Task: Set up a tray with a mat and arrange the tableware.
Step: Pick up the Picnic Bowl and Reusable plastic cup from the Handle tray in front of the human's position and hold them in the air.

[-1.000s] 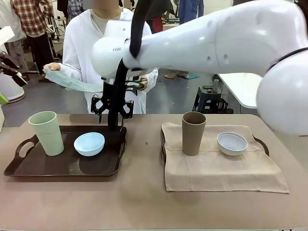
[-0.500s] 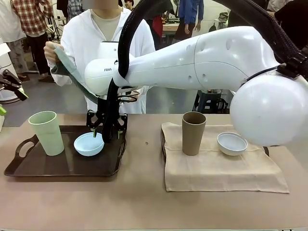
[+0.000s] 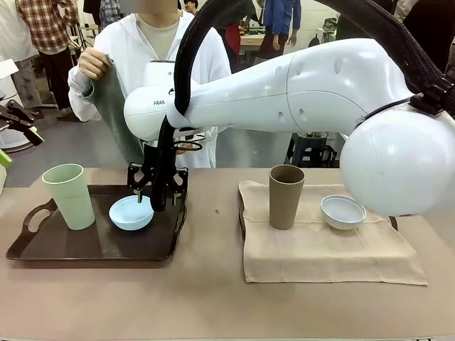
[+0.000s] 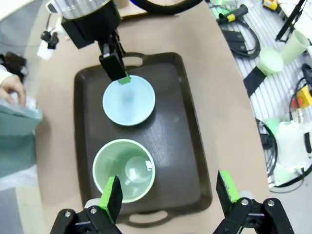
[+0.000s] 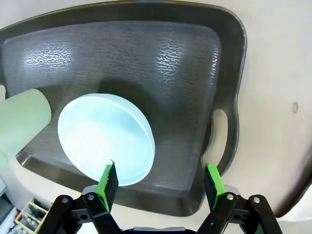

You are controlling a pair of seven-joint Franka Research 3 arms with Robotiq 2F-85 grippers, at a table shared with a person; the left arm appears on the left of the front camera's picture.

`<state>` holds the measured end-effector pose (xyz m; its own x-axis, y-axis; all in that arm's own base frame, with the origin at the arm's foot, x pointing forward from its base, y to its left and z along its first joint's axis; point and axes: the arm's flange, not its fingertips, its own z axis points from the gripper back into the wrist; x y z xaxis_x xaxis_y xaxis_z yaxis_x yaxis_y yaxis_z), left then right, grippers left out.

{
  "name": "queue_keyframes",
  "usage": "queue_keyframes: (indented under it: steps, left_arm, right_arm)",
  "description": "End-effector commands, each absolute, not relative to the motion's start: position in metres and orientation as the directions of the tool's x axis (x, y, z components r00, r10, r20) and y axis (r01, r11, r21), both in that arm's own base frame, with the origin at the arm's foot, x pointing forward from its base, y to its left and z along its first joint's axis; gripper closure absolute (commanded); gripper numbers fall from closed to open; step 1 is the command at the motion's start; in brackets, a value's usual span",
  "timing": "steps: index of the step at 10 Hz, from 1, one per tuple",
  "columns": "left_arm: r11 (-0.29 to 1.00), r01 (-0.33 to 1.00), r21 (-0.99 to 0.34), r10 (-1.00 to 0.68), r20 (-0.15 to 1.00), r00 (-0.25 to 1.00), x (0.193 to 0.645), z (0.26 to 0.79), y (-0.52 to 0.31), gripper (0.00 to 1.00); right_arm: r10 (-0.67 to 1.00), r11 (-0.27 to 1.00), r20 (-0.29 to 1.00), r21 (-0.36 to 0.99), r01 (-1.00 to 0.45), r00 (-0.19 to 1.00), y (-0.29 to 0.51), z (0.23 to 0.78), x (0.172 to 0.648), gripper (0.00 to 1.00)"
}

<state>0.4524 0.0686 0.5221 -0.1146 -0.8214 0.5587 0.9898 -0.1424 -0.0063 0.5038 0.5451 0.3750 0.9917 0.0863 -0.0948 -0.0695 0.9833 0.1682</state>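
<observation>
**Right gripper** (image 5: 161,171): jaws wide open, gripping nothing. It is positioned at the blue bowl (image 5: 100,139) and straddles its rim. One finger (image 5: 109,178) is over the bowl's inner edge, the other is outside, over the dark tray (image 5: 185,73). Contact with the rim cannot be confirmed.

**Left gripper** (image 4: 168,178): jaws fully open, empty, above the tray's end by the green tumbler (image 4: 124,170).

**Tableware:**
- The blue bowl and green tumbler stand apart, side by side, on the dark tray.
- The brown tumbler (image 3: 286,197) and white bowl (image 3: 343,212) stand on a beige mat (image 3: 320,256) at the robot's right.

**Person:** one hand (image 3: 92,64) holds up a grey-green cloth (image 3: 117,121).
</observation>
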Motion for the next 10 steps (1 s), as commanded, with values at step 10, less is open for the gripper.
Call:
queue_keyframes:
  steps: [10]
  left_arm:
    - [-0.074, 0.997, 0.037, -0.588, 0.805, -0.073, 0.509, 0.434, 0.155, 0.0]
  right_arm:
    - [0.126, 0.971, -0.092, 0.216, -0.104, 0.988, 0.567, 0.334, 0.512, 0.09]
